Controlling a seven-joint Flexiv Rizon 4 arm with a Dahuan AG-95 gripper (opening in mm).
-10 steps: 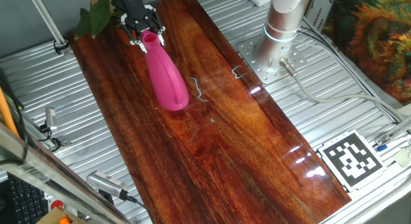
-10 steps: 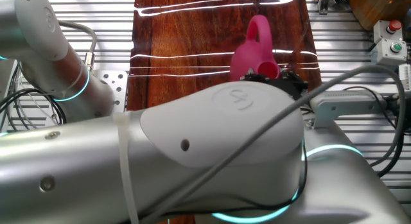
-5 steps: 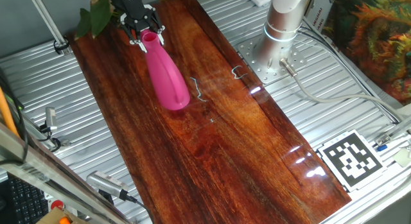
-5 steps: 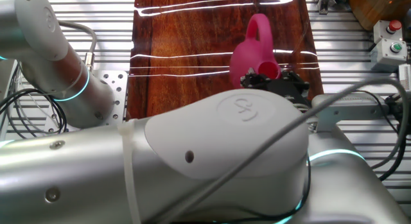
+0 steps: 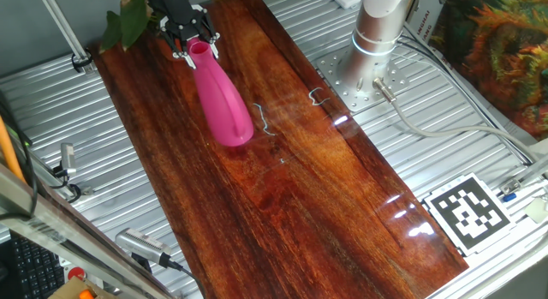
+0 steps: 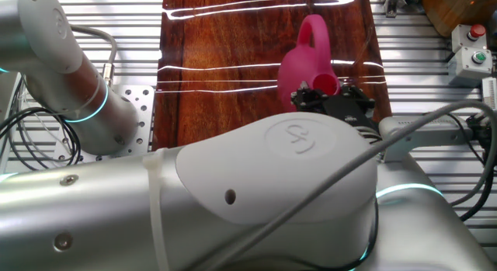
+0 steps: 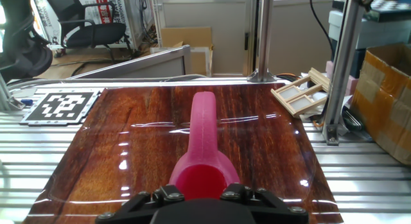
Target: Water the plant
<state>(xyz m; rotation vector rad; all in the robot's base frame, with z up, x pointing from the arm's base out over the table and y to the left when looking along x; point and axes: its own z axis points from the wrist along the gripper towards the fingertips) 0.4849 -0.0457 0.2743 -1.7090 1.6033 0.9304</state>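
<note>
1. The gripper [image 5: 193,44] sits at the mouth of the pink watering can [image 5: 221,98], at the far end of the wooden table [image 5: 300,188] near its corner. Its fingers surround the rim and hold it.
2. The can is held tilted, with its base off the table. In the hand view its handle [image 7: 203,124] points away from the fingers, I think so that the body can tip freely.
3. The plant [image 5: 125,20] is just beyond the table's corner, beside the gripper. Pouring would need only a short move.
</note>
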